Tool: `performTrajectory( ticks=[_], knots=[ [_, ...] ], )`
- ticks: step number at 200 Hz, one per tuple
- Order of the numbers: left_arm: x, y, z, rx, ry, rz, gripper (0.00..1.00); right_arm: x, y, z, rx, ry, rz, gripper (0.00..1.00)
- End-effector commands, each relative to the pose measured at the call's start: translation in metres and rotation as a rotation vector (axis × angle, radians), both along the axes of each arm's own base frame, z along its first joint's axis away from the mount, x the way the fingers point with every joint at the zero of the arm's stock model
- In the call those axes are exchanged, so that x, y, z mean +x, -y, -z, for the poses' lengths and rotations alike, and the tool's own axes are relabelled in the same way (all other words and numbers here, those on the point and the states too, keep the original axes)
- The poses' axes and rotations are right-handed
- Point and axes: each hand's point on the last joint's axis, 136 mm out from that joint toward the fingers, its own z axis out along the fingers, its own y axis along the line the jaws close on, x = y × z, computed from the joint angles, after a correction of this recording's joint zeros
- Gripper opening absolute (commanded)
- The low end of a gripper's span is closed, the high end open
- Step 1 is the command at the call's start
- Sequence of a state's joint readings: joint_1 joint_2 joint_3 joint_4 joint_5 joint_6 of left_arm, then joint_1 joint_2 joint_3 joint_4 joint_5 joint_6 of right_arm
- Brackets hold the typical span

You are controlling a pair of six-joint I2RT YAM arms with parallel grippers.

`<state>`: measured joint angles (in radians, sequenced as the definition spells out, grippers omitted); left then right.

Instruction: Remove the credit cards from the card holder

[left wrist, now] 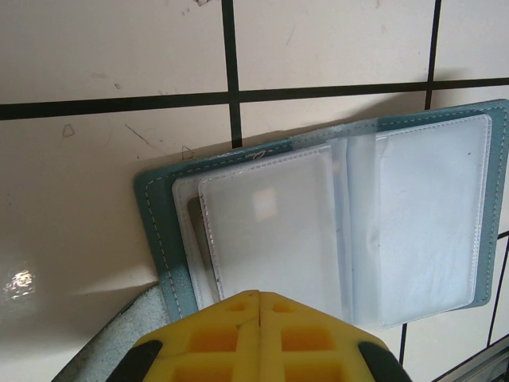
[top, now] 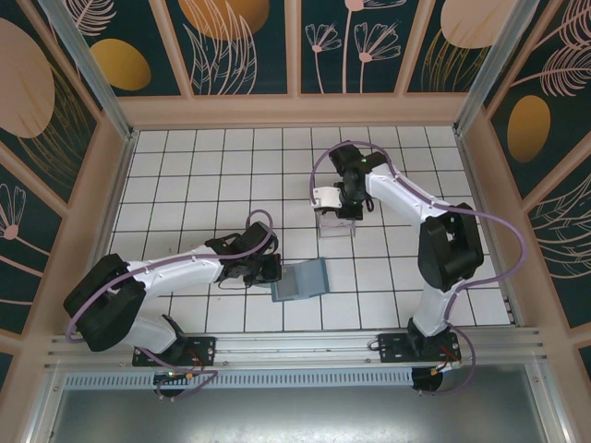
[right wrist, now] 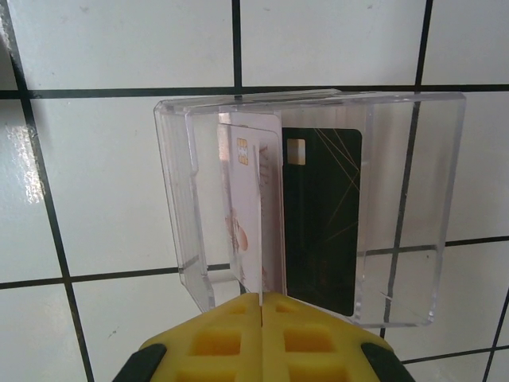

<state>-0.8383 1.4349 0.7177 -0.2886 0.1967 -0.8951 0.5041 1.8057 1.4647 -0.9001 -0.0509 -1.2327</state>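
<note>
Credit cards (right wrist: 318, 239): at least three, one dark and two white, all at the clear tray (right wrist: 445, 199), about mid-tabletop (top: 185, 166), a little toward the right edge.

Dark card (right wrist: 322, 183) lies flat in the tray. Black face, small gold chip at the far end, thin gold lines fanning across. Long axis runs straight away from the right wrist camera. No legible writing.

One white card (right wrist: 253, 215) stands on edge, seen nearly side-on. Gold chip near the far end and an orange mark lower down, too small to read. Long axis parallel to the dark card, near end reaching the finger seam.

Right gripper (right wrist: 261, 298): yellow fingers pressed together, pinching a white card.

Card holder (top: 300, 281) lies open between the tabletop's centre and near edge. Long axis roughly left-right, right end slightly farther back. Teal cover with pale stitching, and frosted plastic sleeves (left wrist: 429, 223) inside.

Left gripper (left wrist: 258, 296): fingers pressed together at the sleeves' edge. Cannot tell whether a sleeve is nipped.
</note>
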Motion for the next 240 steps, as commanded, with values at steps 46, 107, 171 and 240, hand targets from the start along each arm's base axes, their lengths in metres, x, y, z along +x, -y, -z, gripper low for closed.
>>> performTrajectory(
  ticks=[46,107,171,240],
  knots=[
    [0.0,-0.003,0.0,0.011,0.005,-0.014,0.02,-0.01,-0.004,0.012,0.008,-0.1,-0.017,0.0],
    [-0.002,-0.005,0.001,0.02,-0.002,-0.012,0.01,-0.018,-0.01,0.02,0.018,-0.163,-0.014,0.02],
    [0.001,-0.006,-0.003,0.028,0.011,-0.015,0.01,0.009,-0.005,0.015,-0.024,-0.018,0.011,0.22],
    [0.001,-0.006,-0.004,0.022,0.013,-0.022,0.01,0.001,-0.01,0.002,0.023,0.025,0.006,0.35]
  ],
)
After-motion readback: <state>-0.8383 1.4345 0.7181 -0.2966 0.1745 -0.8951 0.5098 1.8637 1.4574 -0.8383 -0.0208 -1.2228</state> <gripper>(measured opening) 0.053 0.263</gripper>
